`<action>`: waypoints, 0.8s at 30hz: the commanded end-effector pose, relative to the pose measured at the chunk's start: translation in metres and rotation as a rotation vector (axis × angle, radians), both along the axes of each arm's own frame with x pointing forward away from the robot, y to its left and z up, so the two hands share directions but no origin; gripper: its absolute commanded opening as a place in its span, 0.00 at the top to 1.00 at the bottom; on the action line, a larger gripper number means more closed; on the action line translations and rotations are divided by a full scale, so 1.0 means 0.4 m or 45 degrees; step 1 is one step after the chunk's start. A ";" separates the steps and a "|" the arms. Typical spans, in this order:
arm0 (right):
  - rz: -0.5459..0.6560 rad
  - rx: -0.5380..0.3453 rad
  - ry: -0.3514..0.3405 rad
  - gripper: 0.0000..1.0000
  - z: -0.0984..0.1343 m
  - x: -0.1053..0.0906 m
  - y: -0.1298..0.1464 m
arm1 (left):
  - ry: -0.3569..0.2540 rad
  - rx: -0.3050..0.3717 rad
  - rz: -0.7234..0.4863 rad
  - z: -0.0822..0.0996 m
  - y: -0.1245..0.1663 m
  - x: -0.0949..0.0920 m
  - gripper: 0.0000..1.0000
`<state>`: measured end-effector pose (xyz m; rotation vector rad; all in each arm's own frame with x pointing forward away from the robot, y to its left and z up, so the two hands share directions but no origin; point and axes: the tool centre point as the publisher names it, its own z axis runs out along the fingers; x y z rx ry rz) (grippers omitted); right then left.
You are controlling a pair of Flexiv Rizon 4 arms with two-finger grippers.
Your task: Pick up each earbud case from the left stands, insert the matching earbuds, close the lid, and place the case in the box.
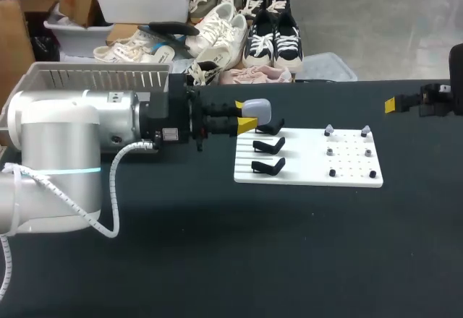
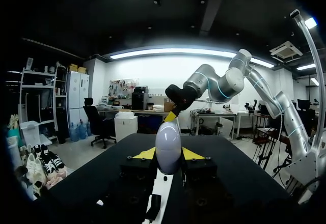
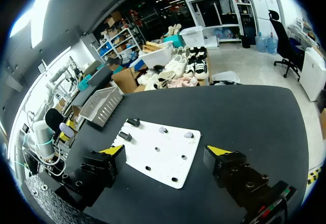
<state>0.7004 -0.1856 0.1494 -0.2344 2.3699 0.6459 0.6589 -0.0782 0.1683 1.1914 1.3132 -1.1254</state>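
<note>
Case [image 1: 257, 108]: pale, clamped in my left gripper [image 1: 246, 114] at the board's [image 1: 304, 170] far left corner, above the rearmost stand [image 1: 272, 127], its long axis along my fingers. Right gripper [image 3: 165, 150]: jaws wide, empty, well apart at the table's [image 1: 217, 260] right edge.

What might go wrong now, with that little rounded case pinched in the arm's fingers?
1. The earbud case is smooth and rounded, and the left fingers pinch it from just two sides; it might slip or twist.
2. It is close to the black stands, so a low move might knock them.
3. The earbuds on the white board are tiny; the open right fingers might fumble them.
</note>
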 end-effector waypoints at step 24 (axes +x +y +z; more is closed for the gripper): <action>0.049 -0.018 -0.015 0.00 0.006 -0.010 0.017 | -0.002 -0.012 -0.268 -0.041 -0.095 -0.019 1.00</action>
